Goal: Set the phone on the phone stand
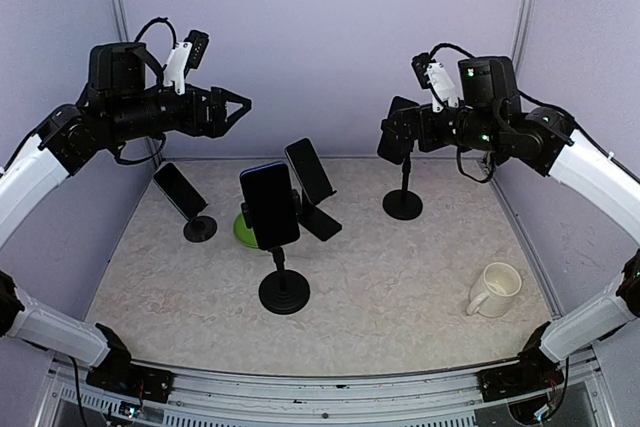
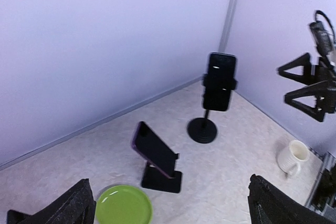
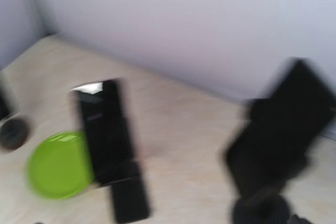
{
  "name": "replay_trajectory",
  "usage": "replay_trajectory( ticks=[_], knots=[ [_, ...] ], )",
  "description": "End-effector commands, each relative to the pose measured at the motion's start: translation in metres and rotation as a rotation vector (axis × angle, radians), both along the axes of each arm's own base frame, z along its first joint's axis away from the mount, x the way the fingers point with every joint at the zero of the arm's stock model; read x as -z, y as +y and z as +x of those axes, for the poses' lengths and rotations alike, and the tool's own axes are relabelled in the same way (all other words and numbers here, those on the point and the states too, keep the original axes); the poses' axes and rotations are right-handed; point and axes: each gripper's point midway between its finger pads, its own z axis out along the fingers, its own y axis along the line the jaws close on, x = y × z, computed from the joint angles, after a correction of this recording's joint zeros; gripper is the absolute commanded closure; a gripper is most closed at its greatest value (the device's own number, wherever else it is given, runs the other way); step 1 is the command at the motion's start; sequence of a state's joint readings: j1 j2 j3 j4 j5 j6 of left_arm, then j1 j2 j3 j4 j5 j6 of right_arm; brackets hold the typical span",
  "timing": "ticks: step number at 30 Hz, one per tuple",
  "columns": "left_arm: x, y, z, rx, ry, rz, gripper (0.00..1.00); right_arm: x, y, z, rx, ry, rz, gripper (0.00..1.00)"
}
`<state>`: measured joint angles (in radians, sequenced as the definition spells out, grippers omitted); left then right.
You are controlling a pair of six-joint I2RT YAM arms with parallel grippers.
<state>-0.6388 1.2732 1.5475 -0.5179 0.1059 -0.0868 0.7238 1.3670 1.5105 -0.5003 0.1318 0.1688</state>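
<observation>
Several dark phones rest on black stands. One phone (image 1: 270,205) sits upright on a round-base stand (image 1: 284,292) at the middle front. Another phone (image 1: 310,171) (image 2: 153,149) leans on a folding stand (image 1: 320,221) behind it. A third phone (image 1: 397,150) (image 2: 219,81) is clamped on the right pole stand (image 1: 403,205). My left gripper (image 1: 238,107) (image 2: 168,192) hangs open and empty high over the left side. My right gripper (image 1: 390,130) (image 2: 282,83) is open and empty in the air, its fingers in front of that clamped phone. The right wrist view is blurred and its fingers do not show.
A fourth phone (image 1: 180,190) leans on a small round stand (image 1: 200,228) at the left. A green plate (image 1: 243,231) (image 2: 124,205) (image 3: 55,163) lies behind the middle stand. A cream mug (image 1: 494,289) (image 2: 292,157) stands at the front right. Lilac walls enclose the table.
</observation>
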Motion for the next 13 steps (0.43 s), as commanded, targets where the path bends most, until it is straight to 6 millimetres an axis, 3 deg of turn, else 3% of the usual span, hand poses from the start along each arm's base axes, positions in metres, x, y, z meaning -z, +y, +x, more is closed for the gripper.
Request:
replay_trajectory(
  ticks=[1,8,13],
  knots=[
    [-0.007,0.066,0.024,-0.364,-0.062,-0.021,0.01,-0.018,-0.059,0.02,0.353,-0.058,0.011,0.0],
    [0.024,0.113,0.041,-0.564,0.045,-0.084,0.01,-0.018,-0.094,0.019,0.519,-0.13,0.001,0.0],
    [0.041,0.113,0.045,-0.546,0.054,-0.071,0.01,-0.012,-0.095,0.019,0.517,-0.14,-0.019,0.0]
  ],
)
